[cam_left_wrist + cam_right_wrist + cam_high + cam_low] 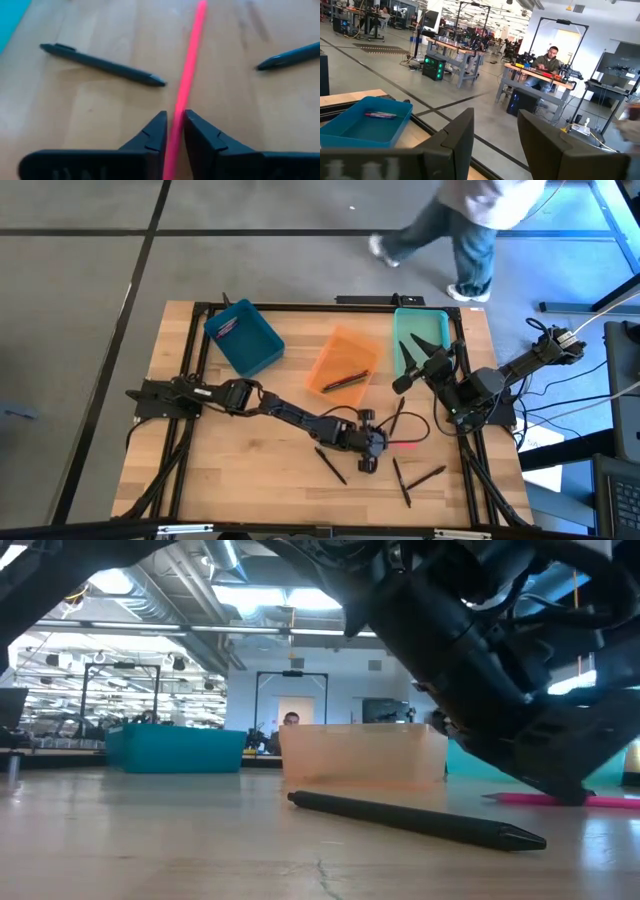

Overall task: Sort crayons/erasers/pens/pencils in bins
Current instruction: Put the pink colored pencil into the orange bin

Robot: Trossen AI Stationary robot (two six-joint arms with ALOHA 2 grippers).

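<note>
A pink crayon or pencil (pixel 192 45) lies on the wooden table, right of centre; it also shows in the high view (pixel 405 443) and the low view (pixel 600 800). My left gripper (pixel 175 131) is down at the table and closing on its near end. My right gripper (pixel 420 365) is open and empty, raised over the teal bin (pixel 432 330) at the far right. A blue bin (pixel 243 335) and an orange bin (pixel 343 362) stand at the far side, each with something in it. My left gripper is closing on the pink stick's end nearest the table's left (pixel 176 120) with its two fingers (pixel 156 131). The fingers come slanting down from the table's left. The stick runs on ahead of them, toward the table's right, low at the table top (pixel 600 800).
Several black pens lie loose around my left gripper: one near it toward the front (pixel 330 463), two at the front right (pixel 400 480) (pixel 428 476), one behind it (pixel 397 415). A person walks past beyond the table's far edge (pixel 470 230).
</note>
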